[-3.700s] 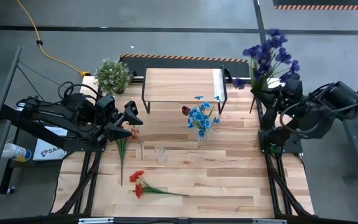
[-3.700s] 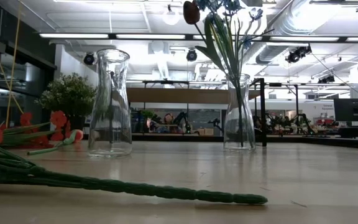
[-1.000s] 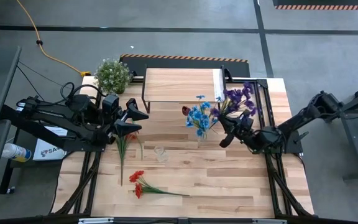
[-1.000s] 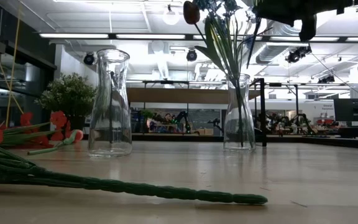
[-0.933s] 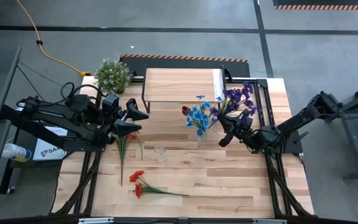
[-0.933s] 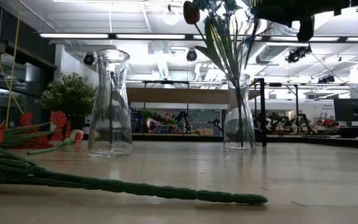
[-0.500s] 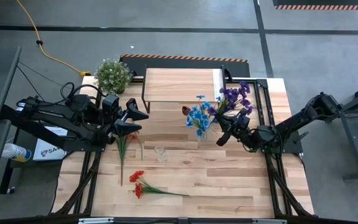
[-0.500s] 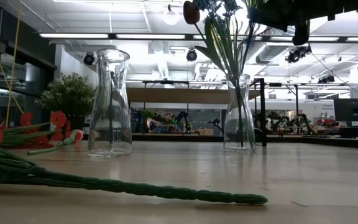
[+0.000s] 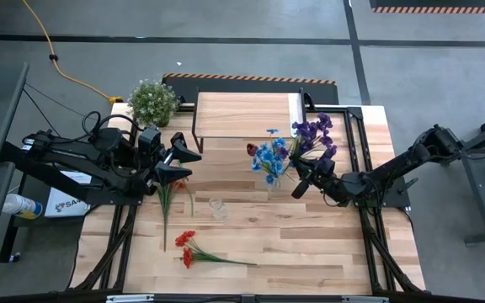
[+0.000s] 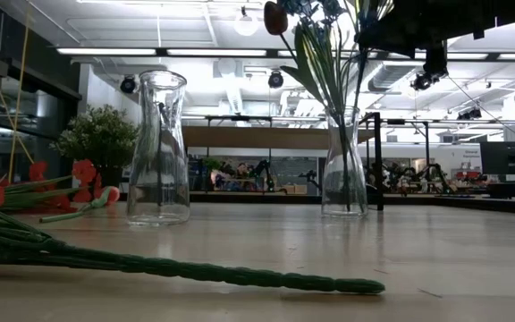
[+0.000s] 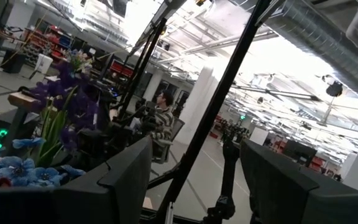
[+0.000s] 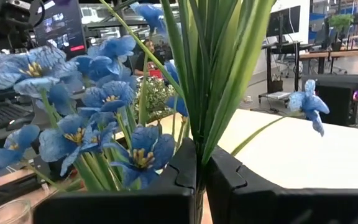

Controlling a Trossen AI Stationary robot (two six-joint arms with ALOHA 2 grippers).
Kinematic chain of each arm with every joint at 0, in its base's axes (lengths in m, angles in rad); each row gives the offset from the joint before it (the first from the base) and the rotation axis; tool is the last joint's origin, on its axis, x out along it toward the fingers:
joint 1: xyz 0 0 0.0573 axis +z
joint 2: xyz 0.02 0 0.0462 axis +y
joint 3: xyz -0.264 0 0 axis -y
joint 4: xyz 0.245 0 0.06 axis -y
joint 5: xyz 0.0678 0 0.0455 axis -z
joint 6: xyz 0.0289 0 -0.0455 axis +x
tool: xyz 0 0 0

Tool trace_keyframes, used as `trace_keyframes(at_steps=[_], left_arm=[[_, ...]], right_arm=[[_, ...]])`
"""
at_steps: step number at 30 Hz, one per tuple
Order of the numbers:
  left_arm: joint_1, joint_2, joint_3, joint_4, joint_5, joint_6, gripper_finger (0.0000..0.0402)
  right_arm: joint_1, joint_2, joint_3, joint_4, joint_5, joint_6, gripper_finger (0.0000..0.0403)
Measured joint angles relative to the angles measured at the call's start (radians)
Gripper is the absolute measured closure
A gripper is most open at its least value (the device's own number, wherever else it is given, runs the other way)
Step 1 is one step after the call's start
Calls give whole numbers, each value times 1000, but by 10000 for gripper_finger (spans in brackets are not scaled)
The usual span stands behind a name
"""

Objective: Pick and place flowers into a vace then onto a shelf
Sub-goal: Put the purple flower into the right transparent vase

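Holding purple spray [image 9: 314, 135]: right gripper [image 9: 300, 180] beside vase [image 9: 274, 187] | left gripper [image 9: 179, 160] spread, above table [image 9: 310, 244].

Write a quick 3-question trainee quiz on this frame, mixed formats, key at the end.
1. True or false: the right gripper is shut on the purple spray.
2. Which vase already holds flowers? A) the empty vase beside the left gripper B) the vase with blue flowers in front of the shelf C) neither
3. Fill in: the bunch of red flowers lies flat on the ____.

Key: 1 true; 2 B; 3 table.
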Motion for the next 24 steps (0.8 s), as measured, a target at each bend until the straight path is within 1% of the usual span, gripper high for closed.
trace_keyframes(at_steps=[6,10,17,24], left_arm=[[0,0,0,0,0,0,124],[0,0,0,0,0,0,124],[0,0,0,0,0,0,124],[0,0,0,0,1,0,124]], right_arm=[[0,0,0,-37,-13,46,396],[0,0,0,-44,-47,59,395],[0,-1,0,-57,-77,108,361],[0,-1,0,-55,-156,109,345]])
